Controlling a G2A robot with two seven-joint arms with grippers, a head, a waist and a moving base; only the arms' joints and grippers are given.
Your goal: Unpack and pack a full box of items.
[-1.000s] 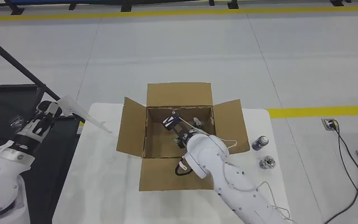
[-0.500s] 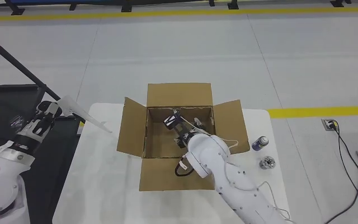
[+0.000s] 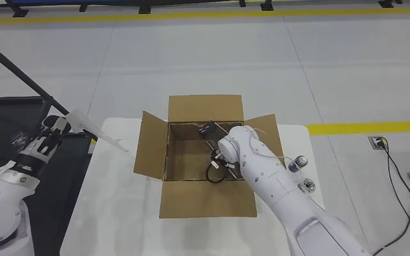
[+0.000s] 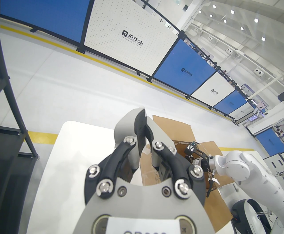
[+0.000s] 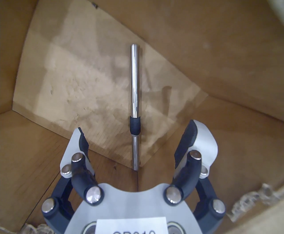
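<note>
Dark print, a logo with one short word, stands on the white wall panel (image 4: 131,39). The same mark repeats on the blue panel (image 4: 186,73) beside it and on a farther white panel (image 4: 215,92). White labels sit on the base of the left pincer (image 4: 144,124) and the right pincer (image 5: 135,133) — characters cut off, unreadable. Small black marks on the box (image 4: 175,128) side wall — too small to read.

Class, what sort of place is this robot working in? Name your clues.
Probably an industrial hall or robot test lab: pale floor with yellow line markings, blue and white partition panels, high white-beamed roof with spotlights.
</note>
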